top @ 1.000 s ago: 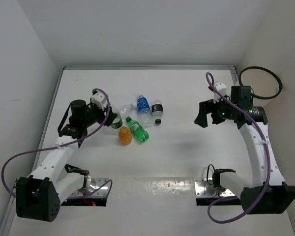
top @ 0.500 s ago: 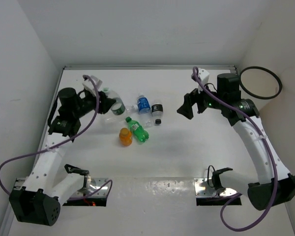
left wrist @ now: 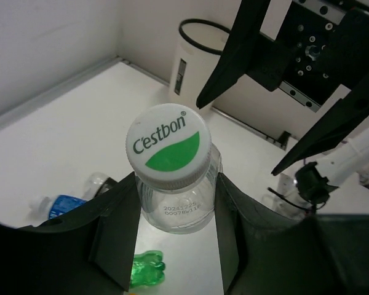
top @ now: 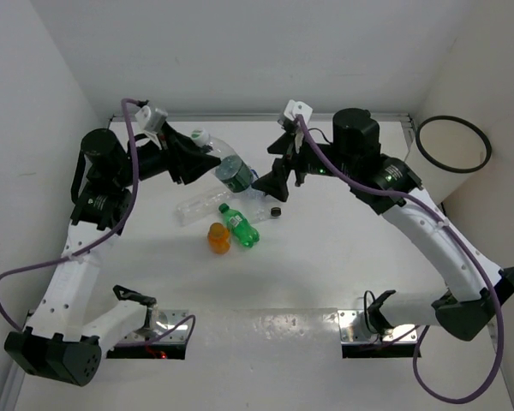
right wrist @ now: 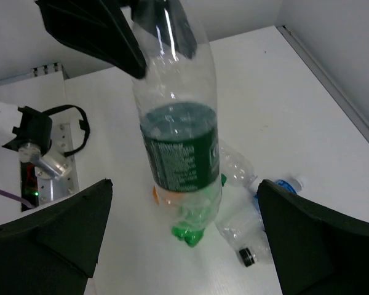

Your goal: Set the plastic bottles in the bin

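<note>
— Left gripper [top: 207, 157]?
— Clenched on the neck of the green-labelled clear bottle [top: 232, 174]; lifted above the table [top: 325, 257].
— Right gripper [top: 272, 164]?
— Released, jaws spread wide, just beside that bottle's base; grasping nothing.
— The rest?
— Orange bottle [top: 218, 237], green bottle [top: 239, 225] lying on the table; bin [top: 454, 175] at far right, well apart.

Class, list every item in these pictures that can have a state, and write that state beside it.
left hand: shut on the capped bottle, at its neck.
capped bottle: held above the table, cap on.
right hand: open, holding nothing.
green bottle: lying on the table.
orange bottle: on the table, free.
bin: upright, open at the top.
</note>
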`<action>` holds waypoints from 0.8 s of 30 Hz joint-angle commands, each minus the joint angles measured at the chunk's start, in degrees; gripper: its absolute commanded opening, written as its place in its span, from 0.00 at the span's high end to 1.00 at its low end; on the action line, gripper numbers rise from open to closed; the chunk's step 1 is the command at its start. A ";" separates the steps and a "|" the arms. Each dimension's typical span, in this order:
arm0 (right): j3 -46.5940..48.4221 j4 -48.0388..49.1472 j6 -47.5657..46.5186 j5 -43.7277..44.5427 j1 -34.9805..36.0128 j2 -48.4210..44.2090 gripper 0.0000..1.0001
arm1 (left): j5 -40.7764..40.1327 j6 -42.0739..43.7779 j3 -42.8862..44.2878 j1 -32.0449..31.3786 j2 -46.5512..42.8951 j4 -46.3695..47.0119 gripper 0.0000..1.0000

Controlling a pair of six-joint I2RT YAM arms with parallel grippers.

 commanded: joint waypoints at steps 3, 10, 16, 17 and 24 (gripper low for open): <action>3.77 4.25 -1.31 4.72 5.07 3.29 0.00 | 6.71 -7.17 -0.03 -1.27 0.68 5.24 1.00; 6.76 3.11 -1.59 6.57 9.46 9.36 0.00 | 8.56 -11.65 -0.48 -1.80 2.26 10.69 1.00; 9.30 4.16 -2.38 9.47 9.91 12.44 0.19 | 9.79 -12.27 0.14 -3.56 3.41 10.69 1.00; 9.57 3.64 -2.73 9.91 10.17 12.79 0.33 | 9.79 -12.27 0.14 -3.56 3.41 10.69 0.99; 5.36 3.82 -2.13 17.03 5.61 7.97 0.96 | 3.39 -5.16 6.28 -1.81 5.25 1.47 0.00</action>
